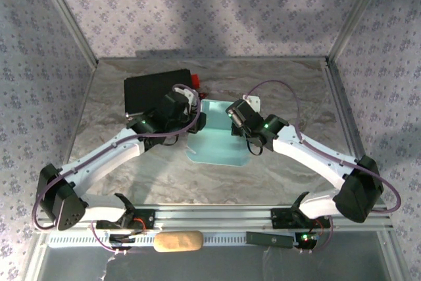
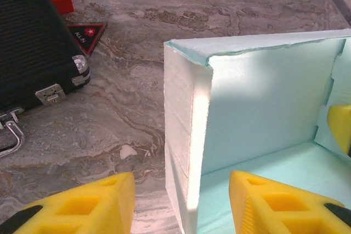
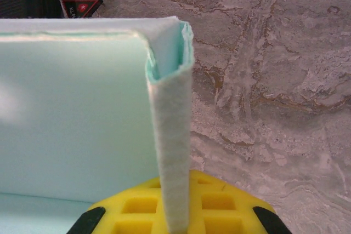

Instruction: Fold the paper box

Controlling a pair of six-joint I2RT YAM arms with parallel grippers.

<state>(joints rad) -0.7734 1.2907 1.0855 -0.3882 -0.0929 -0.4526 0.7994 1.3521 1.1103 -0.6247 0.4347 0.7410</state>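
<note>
Paper box [image 1: 220, 139] is on the counter [image 1: 164, 176], just right of the black case [image 1: 154, 93], with its side walls standing upright. My left hand [image 2: 182, 190] is open. It has one finger on either side of the wall nearest the case and isn't squeezing it. My right hand [image 3: 175, 204] is clamped tight on the wall farthest from the case, pinching the card edge.
</note>
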